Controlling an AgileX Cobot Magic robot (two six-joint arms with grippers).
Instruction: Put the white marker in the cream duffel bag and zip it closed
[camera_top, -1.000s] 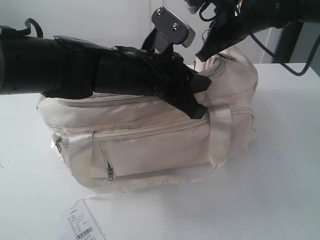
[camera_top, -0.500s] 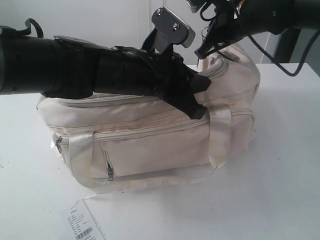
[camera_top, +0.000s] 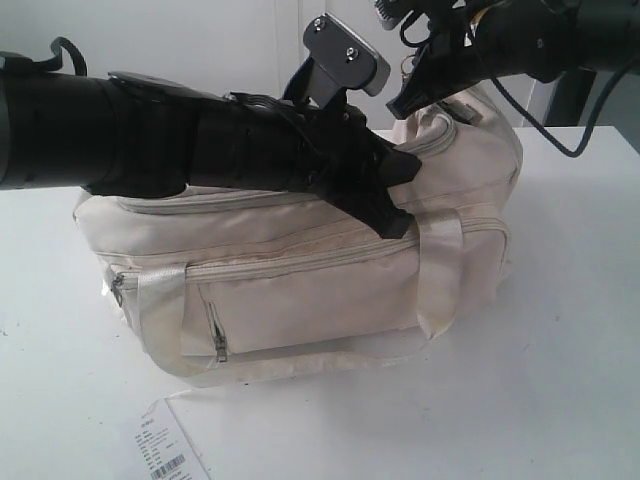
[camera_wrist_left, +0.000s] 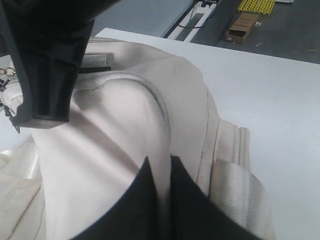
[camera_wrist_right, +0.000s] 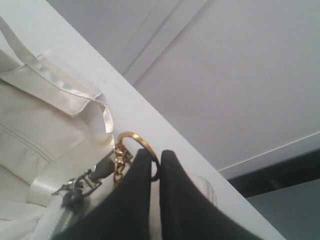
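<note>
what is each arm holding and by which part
Right gripper: fingers shut on the gold ring on the bag zipper. Left gripper: fingers pinch a fold of its fabric.

Left arm (camera_top: 120, 135) hides top of cream duffel bag (camera_top: 300, 290).

Lab-like workroom: white table (camera_top: 560, 330), bare pale wall (camera_top: 180, 40), cardboard box (camera_wrist_left: 242, 27) on grey floor (camera_wrist_left: 295, 40).

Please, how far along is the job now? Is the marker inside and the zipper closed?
Done, seemingly: no white marker shows outside the cream fabric duffel bag; its inside is hidden. In hand: the left gripper pinches the bag's fabric, and the right gripper is shut on the gold ring charm at the bag's end. Left: confirm the zip is fully shut, then release.
</note>
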